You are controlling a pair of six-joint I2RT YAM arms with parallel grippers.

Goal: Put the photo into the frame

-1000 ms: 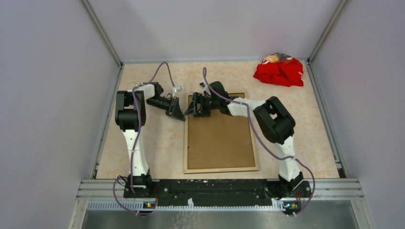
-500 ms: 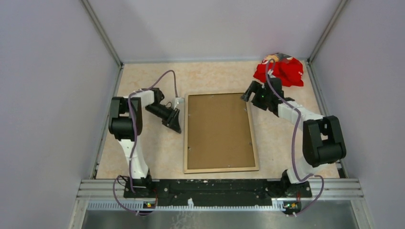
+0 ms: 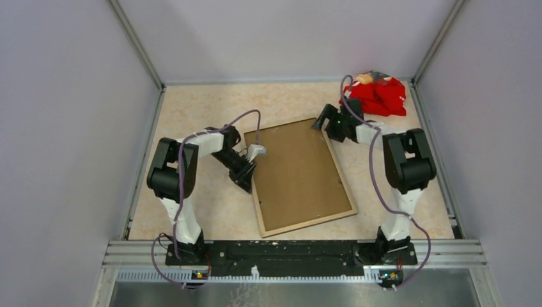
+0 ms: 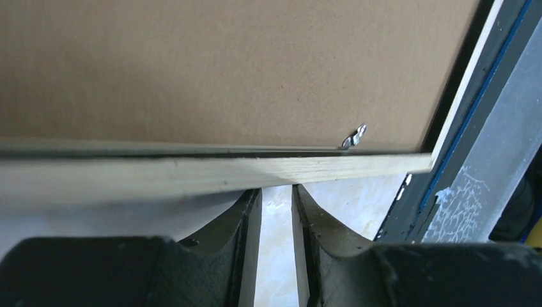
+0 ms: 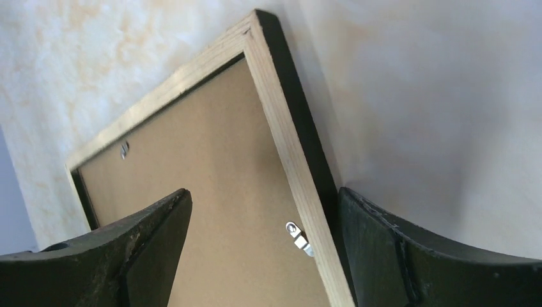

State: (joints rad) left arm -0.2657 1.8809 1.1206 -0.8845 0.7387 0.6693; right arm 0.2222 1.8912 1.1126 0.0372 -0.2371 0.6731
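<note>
The frame lies back-up and skewed on the table, its tan wood rail round a brown backing board. The photo is hidden or out of view. My left gripper is low at the frame's left rail. Its fingers stand a narrow gap apart with only table between them, and their tips disappear under the rail. My right gripper is open at the far right corner. It straddles the rail, one finger over the board and the other outside the black edge.
A red cloth bundle lies at the back right corner by the wall. Small metal turn clips sit along the rail's inner edge. Grey walls close in the table on three sides.
The frame has swung counter-clockwise from square to skewed. My right arm left the frame's far left corner and is now at the far right one. My left gripper moved in against the left rail.
</note>
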